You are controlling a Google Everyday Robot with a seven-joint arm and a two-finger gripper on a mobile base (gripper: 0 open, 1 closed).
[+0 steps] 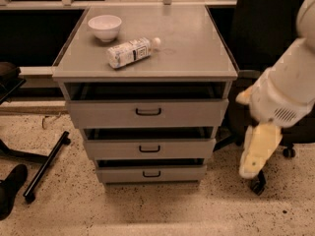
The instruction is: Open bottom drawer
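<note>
Speckled floor (64, 205) in the near area. Black office chair (268, 33) on the right, beside the grey cabinet (187, 58). Black chair-base leg (47, 165) on the left. Warm light.

This looks like an office or workroom. A grey metal drawer cabinet (197, 53) with 3 loop-handled fronts stands on a speckled terrazzo floor (147, 210). A black swivel chair (266, 33) on castors is just to its right, and another black chair base (47, 166) is at the left. A white bowl (105, 27) and a plastic bottle (130, 52) sit on top. The robot's gripper (256, 154) hangs low at the right, beside the cabinet.
</note>
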